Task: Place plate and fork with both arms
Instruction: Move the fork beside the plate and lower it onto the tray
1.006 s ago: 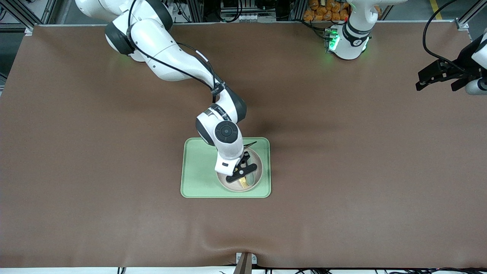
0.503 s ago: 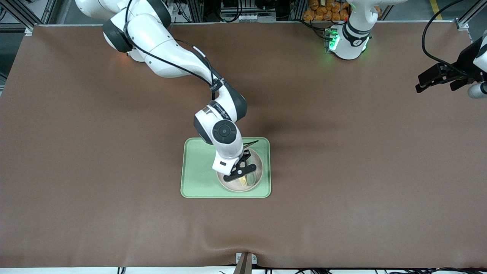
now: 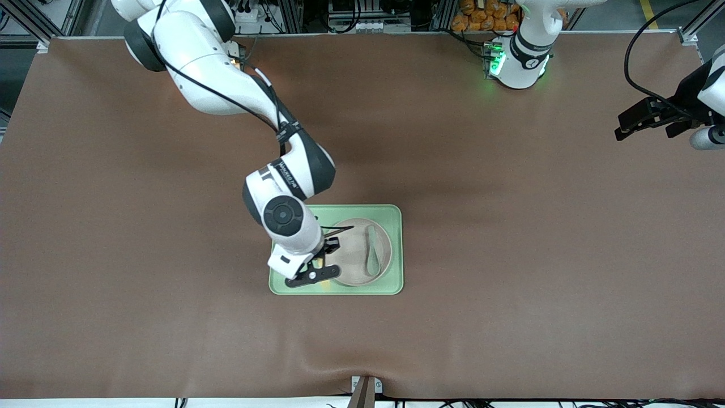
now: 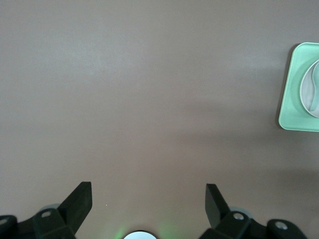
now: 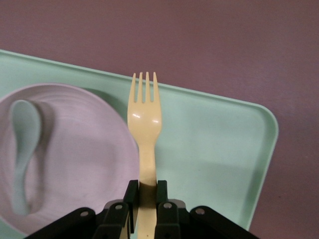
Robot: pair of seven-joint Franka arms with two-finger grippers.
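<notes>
The small pale-yellow plastic fork (image 5: pixel 144 129) is gripped by its handle in the clenched right claw (image 3: pixel 312 271), held over the bare part of the rectangular light-green plastic tray (image 3: pixel 395 249), just beside the round, shallow, pinkish-beige plastic plate (image 3: pixel 354 249). The plate is seated in the tray toward the left arm's end, with a grey-green plastic spoon (image 3: pixel 371 251) lying in it.

A bad release is judged the main risk. In the right wrist view the tines are seen pointing toward the tray's edge and the shaft runs close past the plate's rim, so a drop from height or a slight drift could leave the fork propped on the rim or bounced out onto the brown counter (image 3: pixel 510 238).

The right arm is reached out from its base, wrist bent down over the tray. The left arm is parked; its left claw (image 3: pixel 651 119) is spread wide, released and empty, over the counter at the left arm's end.
</notes>
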